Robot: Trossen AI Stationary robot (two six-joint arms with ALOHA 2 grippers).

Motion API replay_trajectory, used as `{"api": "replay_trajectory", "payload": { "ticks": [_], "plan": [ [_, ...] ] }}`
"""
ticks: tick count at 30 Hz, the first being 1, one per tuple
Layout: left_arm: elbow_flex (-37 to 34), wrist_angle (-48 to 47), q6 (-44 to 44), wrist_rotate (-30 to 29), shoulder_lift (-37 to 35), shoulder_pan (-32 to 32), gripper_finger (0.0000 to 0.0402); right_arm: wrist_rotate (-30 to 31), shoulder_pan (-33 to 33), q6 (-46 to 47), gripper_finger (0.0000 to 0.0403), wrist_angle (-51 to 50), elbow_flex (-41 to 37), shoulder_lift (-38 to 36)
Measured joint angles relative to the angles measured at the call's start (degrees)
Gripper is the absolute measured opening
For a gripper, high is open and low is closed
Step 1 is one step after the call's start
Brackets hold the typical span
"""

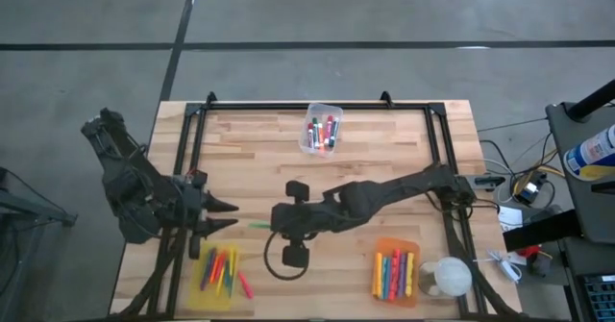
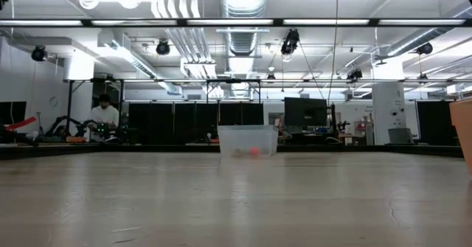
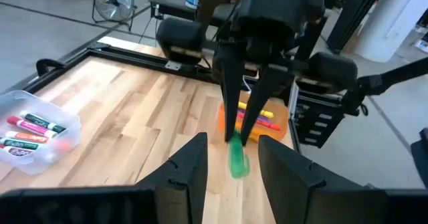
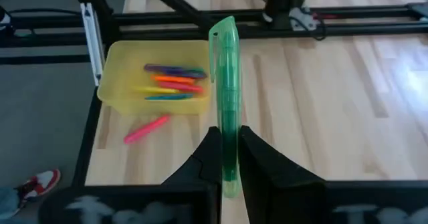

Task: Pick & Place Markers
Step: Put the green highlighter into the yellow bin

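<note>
Reaching across the middle of the wooden table, the right gripper has its two dark fingers pinched tight on a green marker, which sticks straight out past the fingertips toward the left gripper's open jaws. The yellow bin holds several markers in pink, orange, yellow and purple, and one pink marker lies loose on the wood just beside it. Facing it from the table's left edge, the left gripper hangs with its jaws spread apart and nothing between them, the green marker near its fingertips but not touching. Farther back, a clear bin holds a few more markers, and an orange bin near the front right holds another batch.
</note>
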Motion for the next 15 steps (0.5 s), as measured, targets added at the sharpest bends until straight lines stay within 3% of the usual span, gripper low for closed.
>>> {"api": "replay_trajectory", "payload": {
  "ticks": [15],
  "plan": [
    [0.0, 0.9, -0.5, -0.8, 3.9, 0.3, 0.0128, -0.1, -0.4, -2.3, 0.0020, 5.9, 0.0, -0.1]
  ]
}}
